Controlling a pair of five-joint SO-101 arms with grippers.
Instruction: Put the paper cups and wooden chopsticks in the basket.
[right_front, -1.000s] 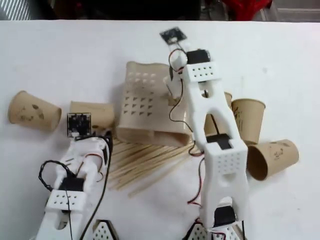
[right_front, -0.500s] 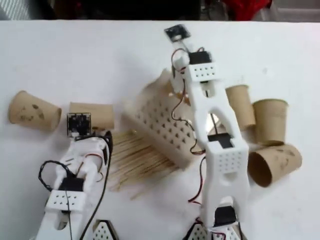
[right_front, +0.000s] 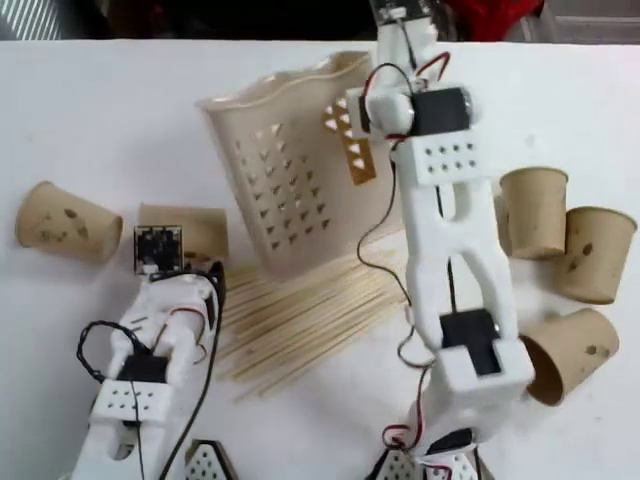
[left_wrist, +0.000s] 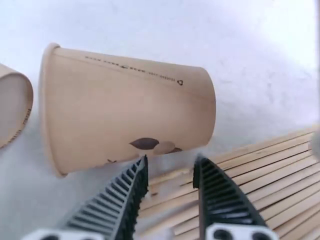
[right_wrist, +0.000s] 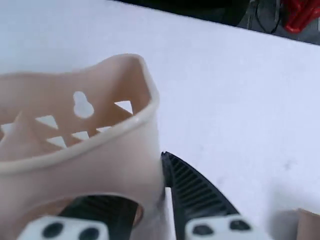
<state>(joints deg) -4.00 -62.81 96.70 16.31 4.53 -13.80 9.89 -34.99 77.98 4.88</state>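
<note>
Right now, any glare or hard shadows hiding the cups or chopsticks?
High view: even light, bright white table, only soft shadows beneath the basket and cups; chopsticks read fine. Left wrist view: faint shadow under the cup, no glare. Right wrist view: basket rim evenly lit, no glare.

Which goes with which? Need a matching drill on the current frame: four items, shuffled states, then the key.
Items
1. basket
2. wooden chopsticks
3. left gripper
4. paper cup next to it

States
A. open, nothing between its fingers
B. lying on its side on the table
C. clamped at its wall by the right gripper
D. spread in a loose pile, outside the basket

Pairs: 1-C, 2-D, 3-A, 4-B
</note>
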